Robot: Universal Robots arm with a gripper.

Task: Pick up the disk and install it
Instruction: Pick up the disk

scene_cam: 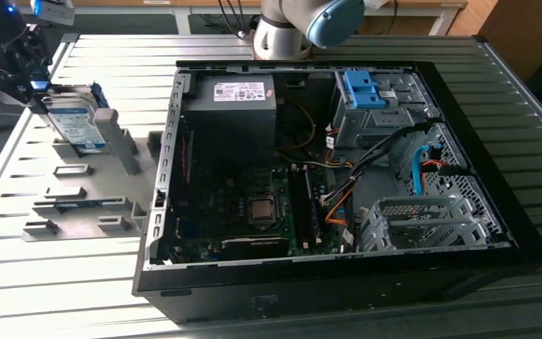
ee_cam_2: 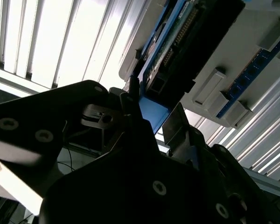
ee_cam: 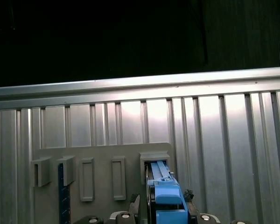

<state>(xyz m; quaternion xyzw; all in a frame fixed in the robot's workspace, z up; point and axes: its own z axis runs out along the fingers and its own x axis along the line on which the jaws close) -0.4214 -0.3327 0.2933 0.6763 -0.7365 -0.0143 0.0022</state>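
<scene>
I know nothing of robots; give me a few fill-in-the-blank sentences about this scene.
The disk stands in a grey holder on the exterior view's ____ of the computer case. The frame round the disk's edges is ____. The gripper is nearest to the ____.
Missing words: left; blue; disk.

My black metal claw is close up at the blue-framed rectangular disk, beside the grey plastic slotted holder on the ribbed silver metal table.

We see a silver-grey cylindrical arm joint capped in pale blue, and a matte black gripper dotted with screws.
</scene>
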